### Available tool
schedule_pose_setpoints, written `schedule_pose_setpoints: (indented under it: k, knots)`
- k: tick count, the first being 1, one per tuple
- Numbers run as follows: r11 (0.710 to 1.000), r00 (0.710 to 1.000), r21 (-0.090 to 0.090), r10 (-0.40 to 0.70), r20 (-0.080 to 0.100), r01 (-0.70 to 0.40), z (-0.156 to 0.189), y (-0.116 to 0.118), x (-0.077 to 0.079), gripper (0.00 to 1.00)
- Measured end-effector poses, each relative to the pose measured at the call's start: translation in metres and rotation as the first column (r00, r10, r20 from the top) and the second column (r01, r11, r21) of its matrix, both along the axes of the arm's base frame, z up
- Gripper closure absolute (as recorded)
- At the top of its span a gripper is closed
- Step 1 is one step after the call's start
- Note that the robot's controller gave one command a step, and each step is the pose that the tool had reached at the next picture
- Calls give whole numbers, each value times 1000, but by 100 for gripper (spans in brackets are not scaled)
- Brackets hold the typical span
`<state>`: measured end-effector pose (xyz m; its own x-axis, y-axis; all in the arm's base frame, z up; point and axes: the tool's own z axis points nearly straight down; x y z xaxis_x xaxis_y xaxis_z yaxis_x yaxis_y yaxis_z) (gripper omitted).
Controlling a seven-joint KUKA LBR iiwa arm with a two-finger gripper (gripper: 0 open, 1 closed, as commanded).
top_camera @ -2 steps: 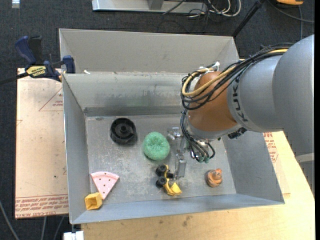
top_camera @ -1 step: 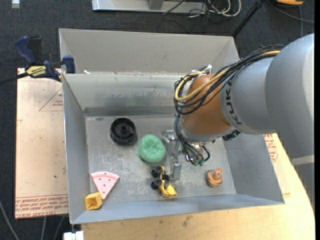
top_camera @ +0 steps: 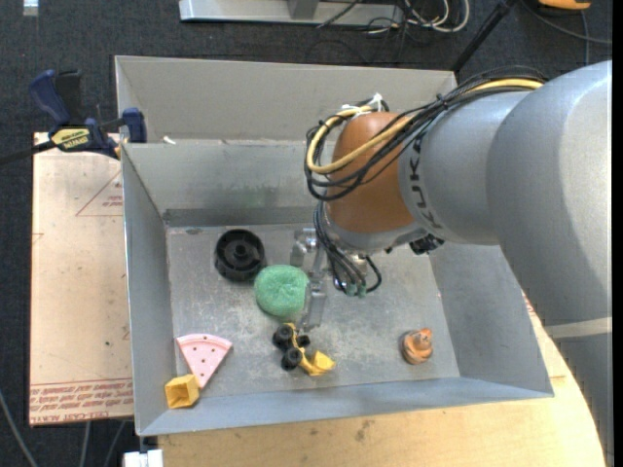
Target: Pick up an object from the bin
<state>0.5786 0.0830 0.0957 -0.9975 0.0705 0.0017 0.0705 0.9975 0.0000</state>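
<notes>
Closest to my side of the bin (top_camera: pixel 146 261), by the front wall, I see a small yellow block (top_camera: pixel 181 391) in the left corner. A pink wedge (top_camera: pixel 202 351) shaped like a watermelon slice lies just behind it. Further right along that front strip there is a little black-and-yellow toy (top_camera: pixel 300 350), and well apart to the right stands a small orange piece (top_camera: pixel 418 346).

Mid-floor sits a green ball (top_camera: pixel 282 291). The gripper (top_camera: pixel 315 309) is down at floor level just beside the ball's right edge, above the black-and-yellow toy. I cannot tell how far it is open, and I see nothing held in it.

Behind the ball and to the left, near the back wall, lies a black ring-shaped cap (top_camera: pixel 238 254). Above the gripper are the wrist's orange cover (top_camera: pixel 365 178) and yellow and black cables (top_camera: pixel 331 139).
</notes>
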Motion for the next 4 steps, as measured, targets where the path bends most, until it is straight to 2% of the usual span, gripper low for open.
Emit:
schedule_pose_setpoints:
  k: [1,4]
  knots:
    - [1000,1000,3,9,15,-9,-20,23,-11,100]
    - [1000,1000,3,11,15,-11,-20,24,-11,100]
